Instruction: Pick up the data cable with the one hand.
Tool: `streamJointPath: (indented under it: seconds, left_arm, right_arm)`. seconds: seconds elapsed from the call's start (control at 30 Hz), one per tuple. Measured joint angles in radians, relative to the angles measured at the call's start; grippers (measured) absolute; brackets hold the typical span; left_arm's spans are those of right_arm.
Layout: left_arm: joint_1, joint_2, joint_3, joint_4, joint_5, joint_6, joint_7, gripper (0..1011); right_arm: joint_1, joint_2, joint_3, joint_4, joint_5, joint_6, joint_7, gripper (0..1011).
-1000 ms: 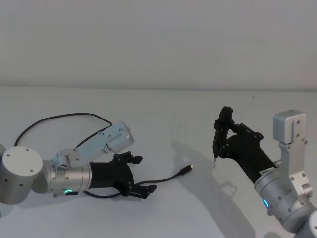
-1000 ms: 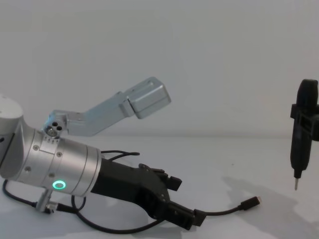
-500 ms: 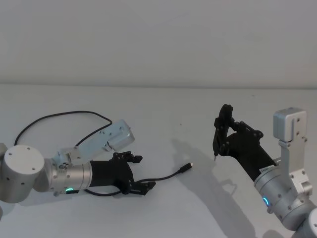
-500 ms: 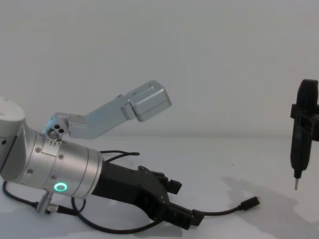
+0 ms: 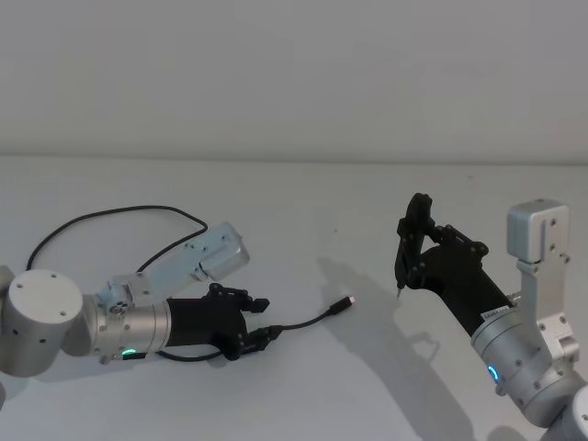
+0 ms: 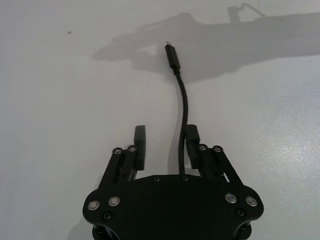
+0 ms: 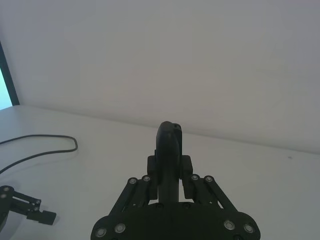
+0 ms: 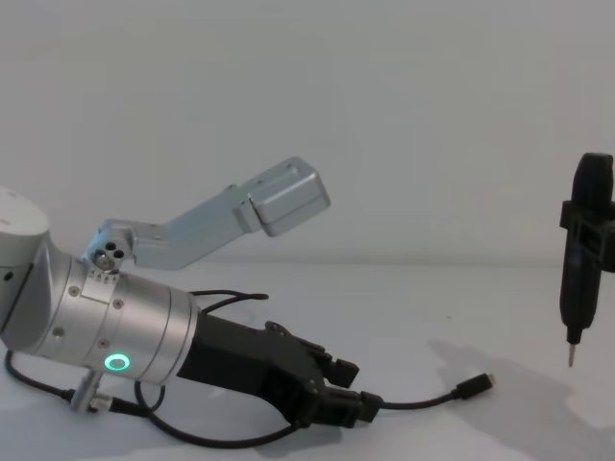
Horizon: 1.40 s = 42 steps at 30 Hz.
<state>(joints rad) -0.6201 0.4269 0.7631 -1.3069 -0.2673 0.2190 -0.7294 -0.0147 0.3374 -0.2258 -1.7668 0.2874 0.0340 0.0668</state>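
The data cable (image 5: 308, 322) lies on the white table, a thin black cord with its small plug (image 5: 346, 303) pointing right. My left gripper (image 5: 265, 320) rests low over the table and is open, its fingers partly drawn in. The cable (image 6: 183, 100) runs between them, close against one finger (image 6: 191, 142) and apart from the other (image 6: 139, 147). From the chest the left gripper (image 8: 357, 386) sits on the cord (image 8: 423, 400). My right gripper (image 5: 415, 250) hangs to the right, shut on an upright black pen-like tool (image 8: 579, 259) with a metal tip.
The rest of the cord loops back in a wide arc (image 5: 110, 216) behind my left arm. The white table (image 5: 303, 211) ends at a plain wall. The tool's tip (image 5: 399, 292) hovers a little to the right of the plug.
My left gripper's fingers have narrowed around the cable from a wide-open spread. The plug end has slid slightly left. The right arm has not moved.
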Motion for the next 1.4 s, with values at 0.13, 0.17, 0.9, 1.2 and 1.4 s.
streamJointPath:
  seconds: [0.13, 0.17, 0.9, 1.2, 1.4]
  left_arm:
    - [0.000, 0.000, 0.000, 0.000, 0.000, 0.000, 0.000, 341]
    - [0.000, 0.000, 0.000, 0.000, 0.000, 0.001, 0.000, 341]
    - [0.001, -0.001, -0.001, 0.000, 0.000, 0.000, 0.002, 37]
    - [0.014, -0.002, -0.012, -0.017, 0.010, -0.059, 0.014, 37]
    - [0.023, -0.004, -0.025, -0.040, 0.011, -0.114, 0.016, 36]
  right_arm:
    - [0.000, 0.000, 0.000, 0.000, 0.000, 0.000, 0.000, 274]
    - [0.000, 0.000, 0.000, 0.000, 0.000, 0.000, 0.000, 274]
    - [0.000, -0.001, 0.000, 0.000, -0.001, -0.001, 0.000, 275]
    - [0.008, -0.005, 0.002, -0.008, -0.008, -0.017, 0.009, 274]
    - [0.019, -0.009, 0.005, -0.020, -0.011, -0.033, 0.019, 275]
